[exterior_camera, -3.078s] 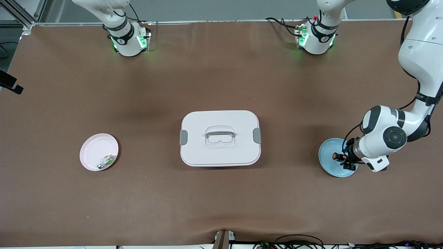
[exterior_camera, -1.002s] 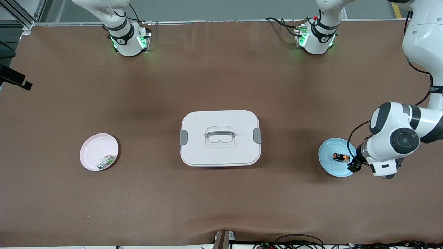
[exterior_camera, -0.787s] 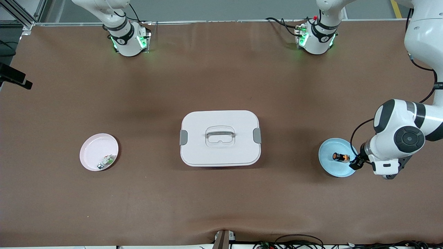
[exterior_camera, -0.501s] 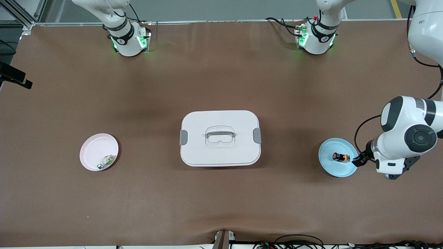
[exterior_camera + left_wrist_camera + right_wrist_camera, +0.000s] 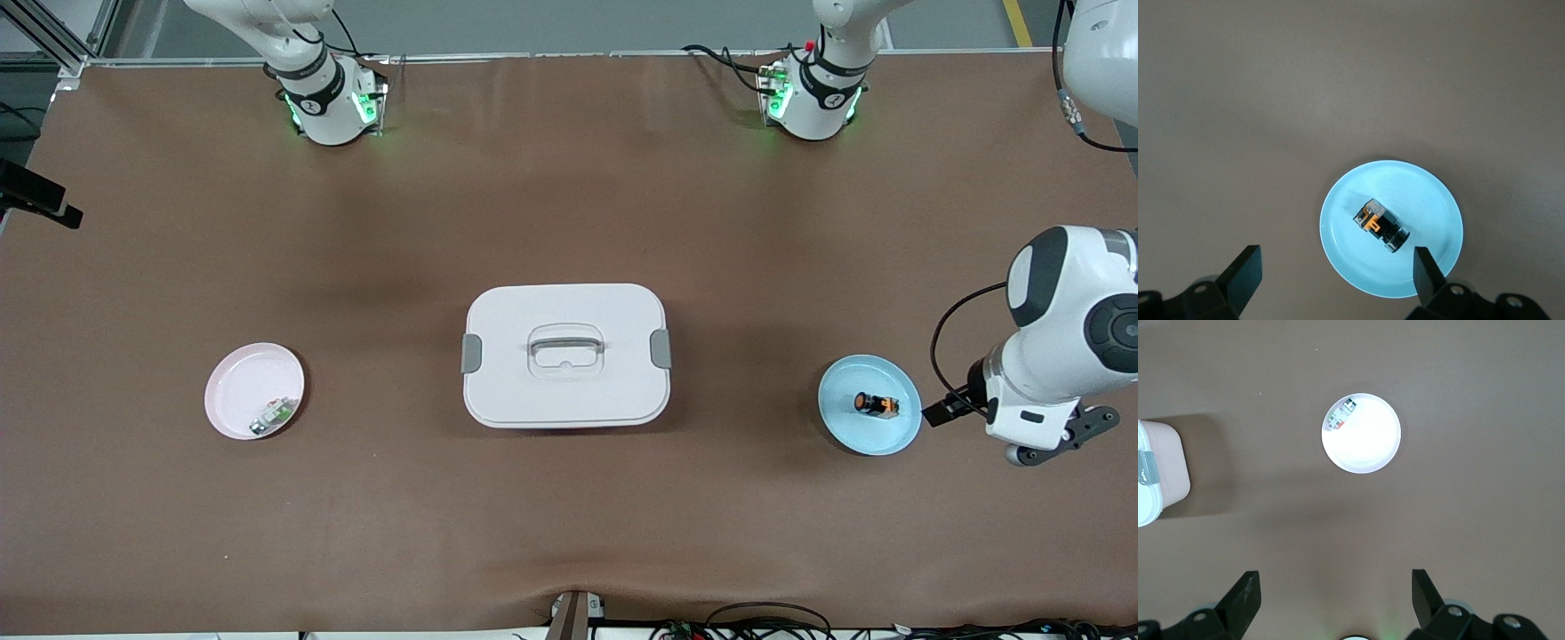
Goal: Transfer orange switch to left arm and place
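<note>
The orange switch (image 5: 876,404) lies on its side on a light blue plate (image 5: 853,427) toward the left arm's end of the table; the left wrist view shows the switch (image 5: 1381,227) on the plate (image 5: 1431,200) too. My left gripper (image 5: 1335,260) hangs open and empty over the plate's edge, clear of the switch. The left arm's wrist (image 5: 1053,364) shows beside the plate. The white box (image 5: 565,356) stands lidded mid-table. My right gripper (image 5: 1333,579) is open and empty, high over bare table, and waits.
A pink plate (image 5: 244,382) with a small green-and-white component (image 5: 274,413) lies toward the right arm's end; the right wrist view shows this plate (image 5: 1365,440) and a corner of the box (image 5: 1158,473). A black part (image 5: 40,206) juts in at that table edge.
My left gripper has drawn back from the switch toward the left arm's end of the table and risen. The switch stays on the blue plate. The right arm has moved only slightly.
</note>
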Motion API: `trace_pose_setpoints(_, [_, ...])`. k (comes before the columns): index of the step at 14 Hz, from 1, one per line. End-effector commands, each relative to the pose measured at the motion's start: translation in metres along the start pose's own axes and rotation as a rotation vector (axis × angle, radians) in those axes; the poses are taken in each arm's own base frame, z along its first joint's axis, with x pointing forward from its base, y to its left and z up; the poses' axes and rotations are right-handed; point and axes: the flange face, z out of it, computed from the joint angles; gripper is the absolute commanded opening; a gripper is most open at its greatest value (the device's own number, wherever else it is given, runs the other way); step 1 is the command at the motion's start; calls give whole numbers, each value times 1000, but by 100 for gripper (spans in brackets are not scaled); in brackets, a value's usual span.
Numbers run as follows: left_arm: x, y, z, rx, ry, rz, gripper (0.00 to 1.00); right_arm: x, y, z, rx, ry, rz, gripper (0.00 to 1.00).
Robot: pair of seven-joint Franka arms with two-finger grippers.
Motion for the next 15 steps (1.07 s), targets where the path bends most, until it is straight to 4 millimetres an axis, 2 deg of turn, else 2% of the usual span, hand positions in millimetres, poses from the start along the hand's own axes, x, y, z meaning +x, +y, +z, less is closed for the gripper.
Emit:
trace_pose_setpoints(1, [7,1,-26,-29,30,36,100,-1,-2,-6,-10,11,3,100])
trace_pose_setpoints(7, [10,-4,-22,-27,34,83,100,-1,-2,-6,-10,11,56,100])
trace_pose_setpoints(10, [11,-8,-24,-25,41,165,100,0,-2,-5,-10,13,45,100])
trace_pose_setpoints(11, [16,-23,-27,-30,46,190,100,0,-2,-6,-10,14,45,100])
trace_pose_setpoints(12, [16,-28,-32,-41,46,228,100,0,-2,-6,-10,14,43,100])
trace_pose_setpoints(15, [11,-23,-36,-118,28,249,100,0,-3,-6,-22,14,34,100])
